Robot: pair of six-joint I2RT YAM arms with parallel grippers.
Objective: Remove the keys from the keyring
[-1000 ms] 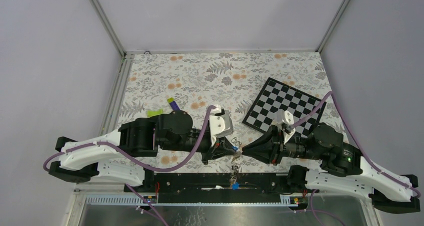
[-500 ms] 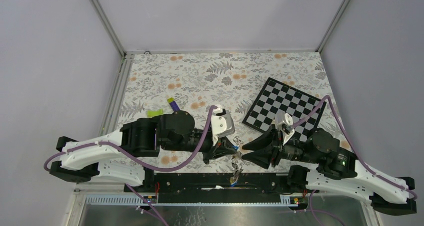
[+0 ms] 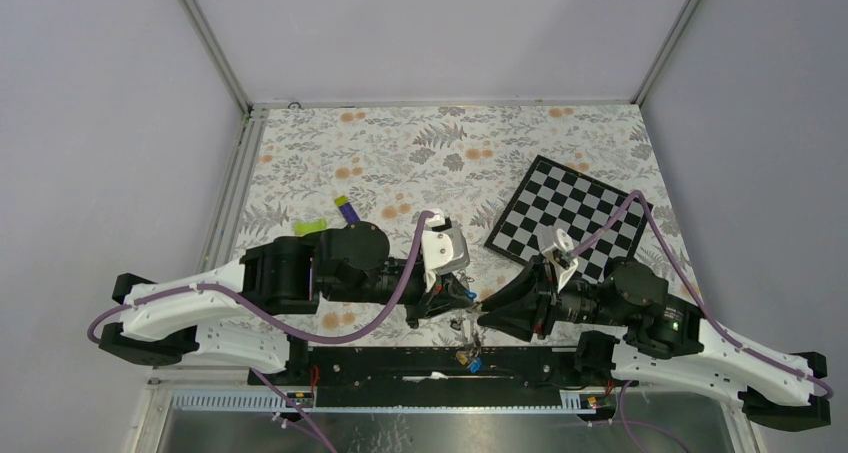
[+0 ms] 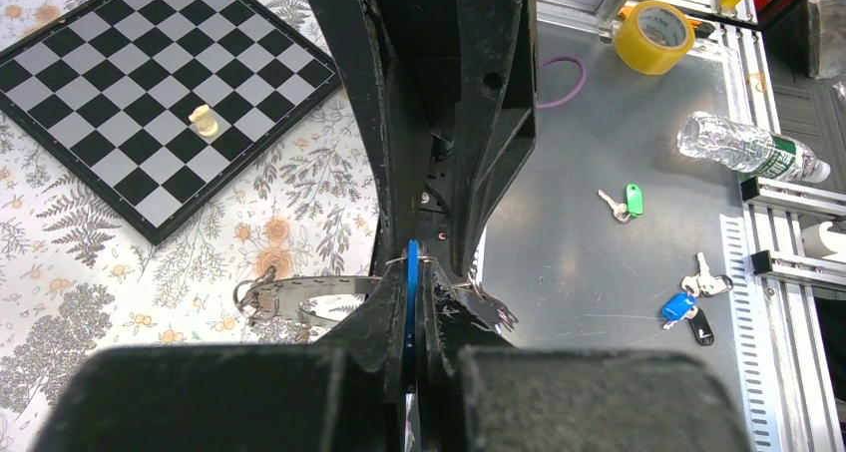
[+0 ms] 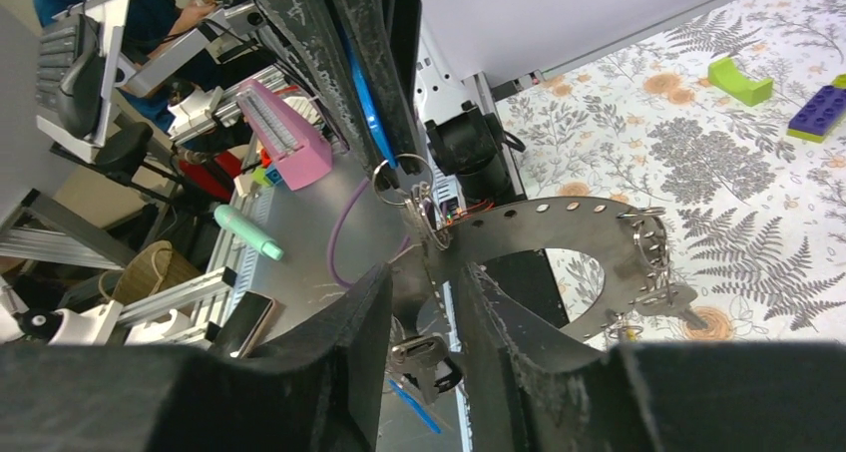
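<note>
Jaws, top view: left gripper [image 3: 465, 301] shut, right gripper [image 3: 483, 315] tip-to-tip with it; keys [image 3: 467, 357] dangled under both. Left wrist: jaws clamped blue-tagged key [image 4: 411, 292], keyring [image 4: 329, 284] just beyond; loose keys [image 4: 680, 306] well apart right, likely already removed. Right wrist: jaws apart, straddling keyring edge; several keys not yet off. Bottle [image 4: 743, 145] label unreadable.

walls: plain pale lilac-grey panels [image 3: 100, 123] at left, back and right | frame: silver metal posts [image 3: 208, 43] in the two back corners | table [image 3: 420, 138]: cloth printed with grey ferns and orange flowers | past the near edge: grey metal bench top [image 4: 599, 262], aluminium rails [image 4: 743, 68] | light: soft, even, no hard shadows
</note>
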